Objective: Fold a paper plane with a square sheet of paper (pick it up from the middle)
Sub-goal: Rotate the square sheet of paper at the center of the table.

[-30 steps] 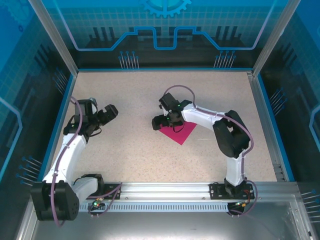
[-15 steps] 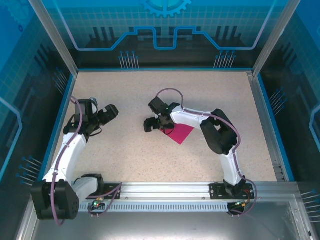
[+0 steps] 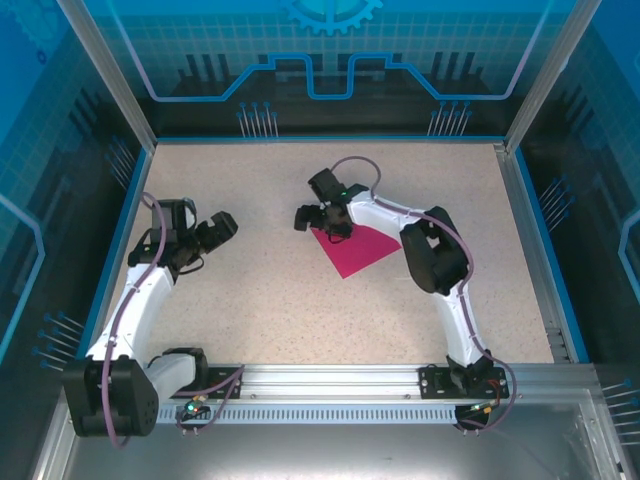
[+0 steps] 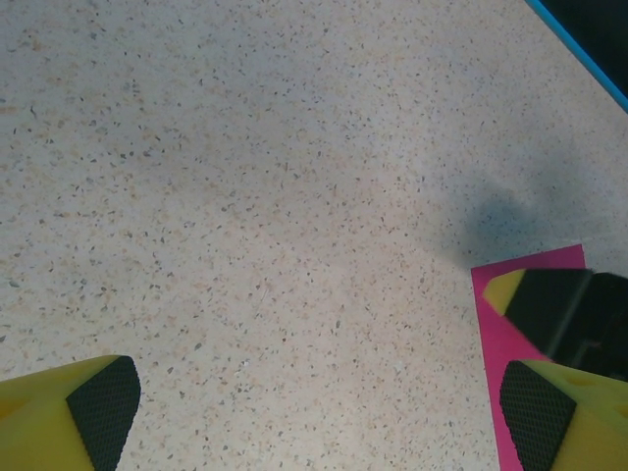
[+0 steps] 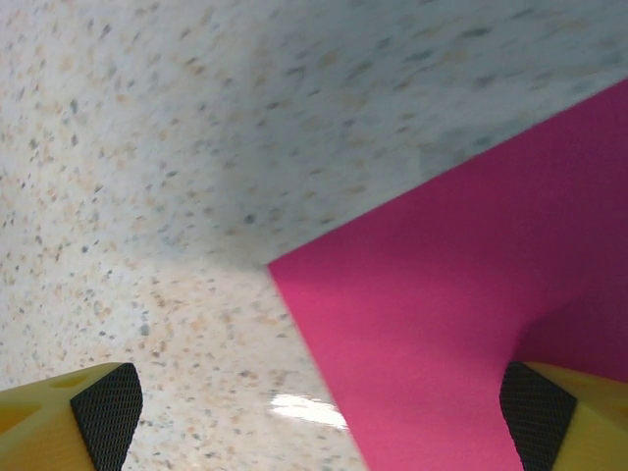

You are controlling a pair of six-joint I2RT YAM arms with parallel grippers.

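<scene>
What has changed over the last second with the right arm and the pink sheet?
The right gripper swung left, then away from the bases. It now hangs with its fingers apart over the far-left corner of the square sheet of paper. More of the sheet shows, and its outline seems slightly shifted; nothing is gripped. The left gripper stayed put, open, above the table.

Top view was bright, evenly lit from overhead, with only faint soft shadows under the arms. Left wrist view was sharp; one diffuse grey shadow patch lay on the speckled beige tabletop [image 4: 255,196]. Right wrist view was softer, its far tabletop blurred and shaded. A small white glare spot sat beside the thin magenta-pink square sheet of paper [image 5: 461,324], darker at its lower right.
</scene>
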